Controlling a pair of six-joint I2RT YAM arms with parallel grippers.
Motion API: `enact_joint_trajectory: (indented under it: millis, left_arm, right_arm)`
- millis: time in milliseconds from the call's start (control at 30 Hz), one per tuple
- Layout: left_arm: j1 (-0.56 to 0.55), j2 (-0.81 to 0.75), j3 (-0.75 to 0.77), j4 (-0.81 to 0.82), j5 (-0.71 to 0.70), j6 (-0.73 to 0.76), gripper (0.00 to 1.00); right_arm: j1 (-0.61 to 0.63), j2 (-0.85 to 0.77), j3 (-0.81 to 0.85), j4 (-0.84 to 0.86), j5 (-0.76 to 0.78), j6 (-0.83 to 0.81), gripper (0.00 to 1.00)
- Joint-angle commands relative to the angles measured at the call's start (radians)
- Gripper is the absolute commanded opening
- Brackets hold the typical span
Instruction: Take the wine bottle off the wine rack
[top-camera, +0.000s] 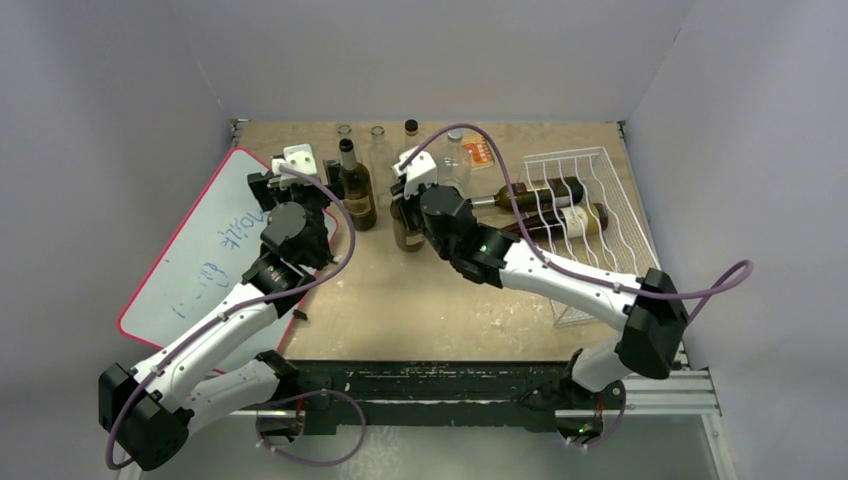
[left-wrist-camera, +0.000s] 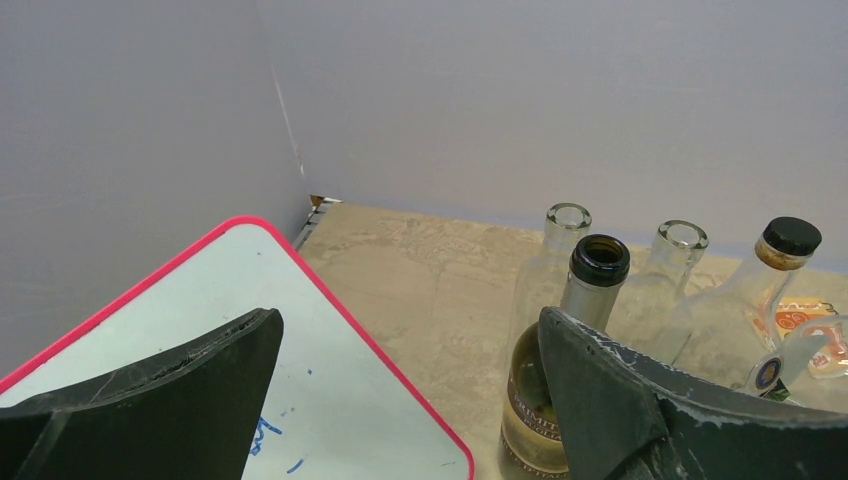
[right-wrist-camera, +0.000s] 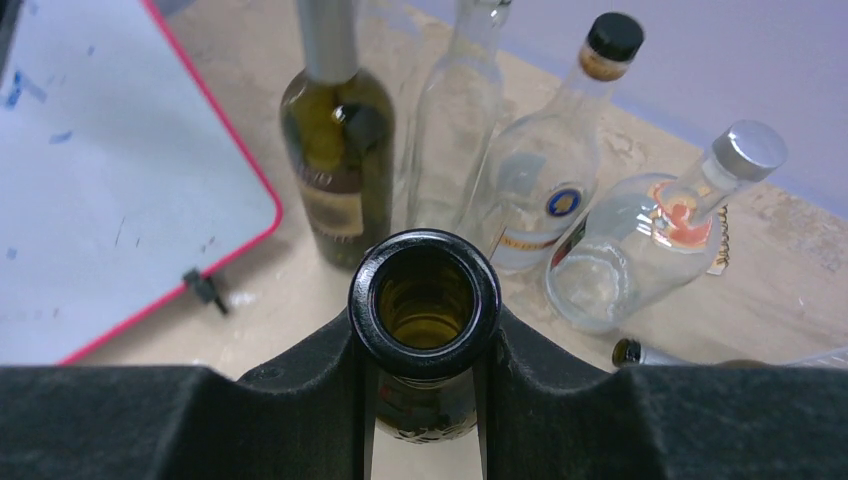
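Note:
A dark green wine bottle stands upright mid-table, left of the white wire wine rack. My right gripper is shut on its neck. In the right wrist view the open mouth sits between the black fingers. Two more dark bottles lie in the rack's cradles, necks pointing left. My left gripper is open at the back left and holds nothing. Its right finger is just in front of another upright wine bottle.
A red-edged whiteboard lies at the left, under the left arm. Several clear glass bottles stand or lean along the back edge. The walls close in on three sides.

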Motion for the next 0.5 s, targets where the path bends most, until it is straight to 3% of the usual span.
enact_joint_trajectory:
  millis: [0,467]
  left_arm:
    - [-0.005,-0.02,0.026,0.031,-0.001,-0.01,1.0]
    - [-0.004,-0.052,0.026,0.042,-0.002,0.006,1.0]
  right_arm:
    - [-0.053,0.03,0.125,0.252,0.065,0.068,0.0]
    - [-0.139,0.263,0.336,0.278,0.058,0.046,0.0]
